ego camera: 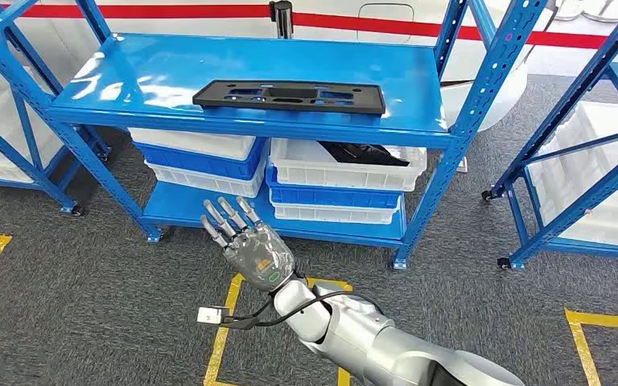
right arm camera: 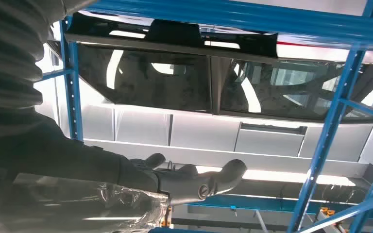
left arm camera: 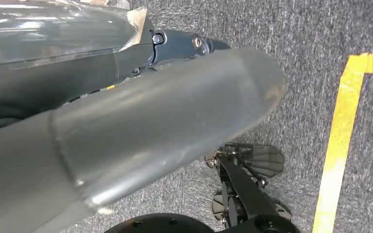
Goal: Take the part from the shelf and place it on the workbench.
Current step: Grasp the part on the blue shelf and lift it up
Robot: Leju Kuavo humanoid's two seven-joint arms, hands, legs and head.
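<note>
Right hand: raised in front of the shelf (ego camera: 418, 133), right hand (ego camera: 249, 241) with fingers spread apart and holding nothing; it sits above the level of the top deck's front edge and has not reached the part.
Left hand: hanging low over grey carpet in the left wrist view, left hand (left arm camera: 126, 126) seen so close and blurred that I cannot tell how its fingers lie.
Part: a long, flat black plastic panel, part (ego camera: 290, 96), lying on the blue top deck of the shelf, near the front edge and roughly centred along it, long side parallel to that edge.
Under the deck: white and blue bins (ego camera: 346, 173) stacked on the lower level, one with dark items inside.
Step in hand: reaching for the part, by my judgement early in the task.
Doing it well: keep the hand clear above the front edge when moving in, so the fingers do not strike the deck lip. Close on the near long side close to the middle, since a long thin panel held at one end would likely tip and sag.
Workbench: out of sight.
</note>
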